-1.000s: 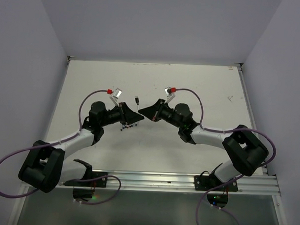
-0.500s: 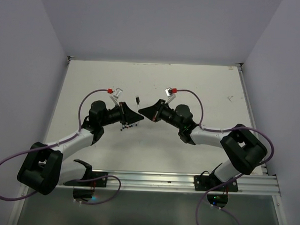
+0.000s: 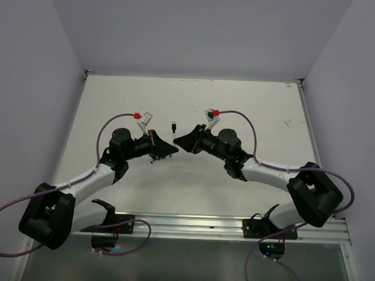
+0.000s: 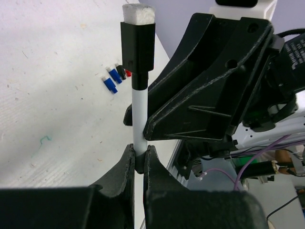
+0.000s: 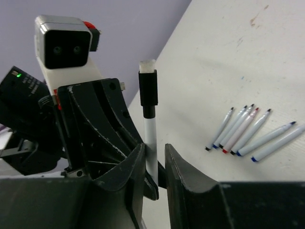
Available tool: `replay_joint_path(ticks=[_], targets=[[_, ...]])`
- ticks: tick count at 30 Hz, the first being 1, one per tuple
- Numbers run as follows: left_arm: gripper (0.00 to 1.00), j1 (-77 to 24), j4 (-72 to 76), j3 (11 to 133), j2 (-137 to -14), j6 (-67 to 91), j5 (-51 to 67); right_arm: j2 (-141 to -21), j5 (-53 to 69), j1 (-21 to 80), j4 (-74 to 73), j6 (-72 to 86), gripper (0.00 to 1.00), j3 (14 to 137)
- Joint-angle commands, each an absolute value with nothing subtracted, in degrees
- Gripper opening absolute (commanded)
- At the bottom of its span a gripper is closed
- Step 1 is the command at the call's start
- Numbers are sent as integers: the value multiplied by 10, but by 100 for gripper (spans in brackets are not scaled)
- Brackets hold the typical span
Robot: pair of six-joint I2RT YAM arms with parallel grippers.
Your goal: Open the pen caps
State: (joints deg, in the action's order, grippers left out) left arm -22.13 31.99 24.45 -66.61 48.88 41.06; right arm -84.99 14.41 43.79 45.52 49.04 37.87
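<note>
A white pen (image 4: 138, 114) with a black cap (image 4: 138, 50) is held level between the two grippers. My left gripper (image 4: 139, 152) is shut on the barrel. My right gripper (image 5: 155, 150) is open around the same pen (image 5: 150, 133): the barrel rests against one finger and a gap shows on the other side. From above, the pen (image 3: 173, 126) shows where the left gripper (image 3: 173, 150) and right gripper (image 3: 177, 141) meet. Loose pen caps (image 4: 114, 78), blue, black and red, lie together on the table; in the top view the ends of the loose pens are tiny dark dots.
Several uncapped white pens (image 5: 248, 131) lie side by side on the white table (image 3: 250, 112). The left wrist camera (image 5: 64, 43) sits close behind the pen. Walls enclose the table on three sides, and a metal rail (image 3: 203, 224) runs along the near edge.
My left gripper has closed onto the pen barrel. My right gripper has loosened its jaws from the pen. Both arms shifted slightly; the pen stays level between them.
</note>
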Motion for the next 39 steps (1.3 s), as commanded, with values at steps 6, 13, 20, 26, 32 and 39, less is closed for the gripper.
replay_joint_path(ticks=[6,13,20,26,32,39], targets=[[0,-221,288,244,-640,423,432,-771,81,436,226,327,34,473],[0,-225,279,256,-642,410,444,-802,107,436,198,302,36,523],[0,-226,270,259,-632,403,449,-838,141,436,199,306,37,564],[0,-229,265,264,-635,395,454,-857,163,435,223,317,36,564],[0,-236,265,262,-642,387,462,-878,173,435,235,323,24,573],[0,-240,258,263,-644,381,461,-878,176,435,239,318,30,579]])
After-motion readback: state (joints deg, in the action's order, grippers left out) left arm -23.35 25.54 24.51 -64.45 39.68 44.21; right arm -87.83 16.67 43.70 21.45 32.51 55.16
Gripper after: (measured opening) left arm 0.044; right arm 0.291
